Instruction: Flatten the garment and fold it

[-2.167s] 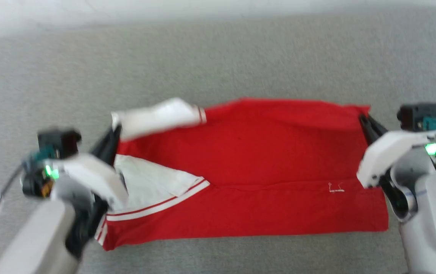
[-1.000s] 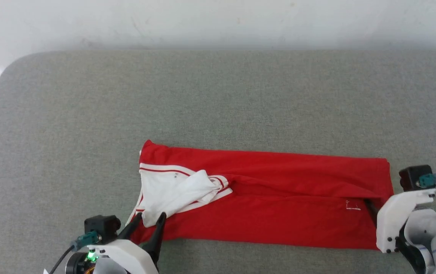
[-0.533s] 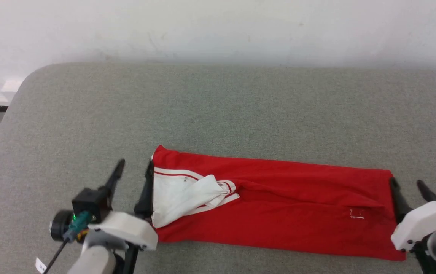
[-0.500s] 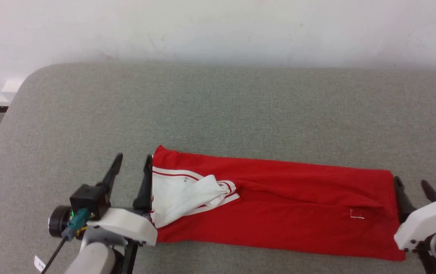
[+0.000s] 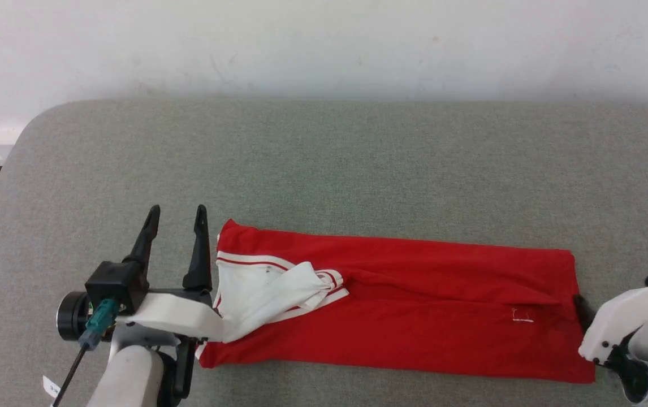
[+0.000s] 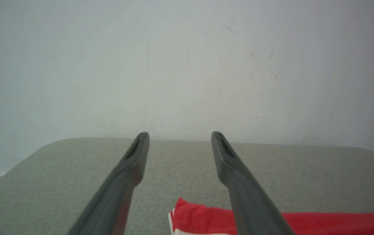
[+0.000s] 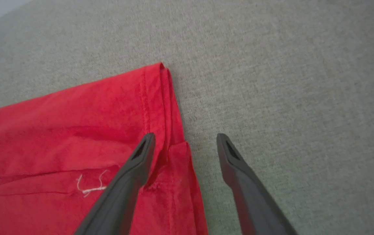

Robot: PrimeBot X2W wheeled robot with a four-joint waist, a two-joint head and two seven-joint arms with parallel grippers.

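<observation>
The jersey (image 5: pixel 403 316) lies as a long folded band on the tabletop (image 5: pixel 324 158). The left gripper (image 5: pixel 177 210) and right gripper (image 7: pixel 185 137) flank its ends, fingers spread and empty, probably ready for the next fold.

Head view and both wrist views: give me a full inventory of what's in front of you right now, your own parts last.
jersey: one, red with white-and-red striped trim and white inner fabric bunched at its left end; folded into a long band across the near part of the padded surface.
loose thread: one, white, on the jersey near its right end.
padded surface: one, grey fabric, under everything.
wall: one, white, behind the surface.
left gripper: one, dark fingers, open, beside the jersey's left end, nothing between them.
right gripper: one, dark fingers, open, straddling the jersey's right edge.
</observation>
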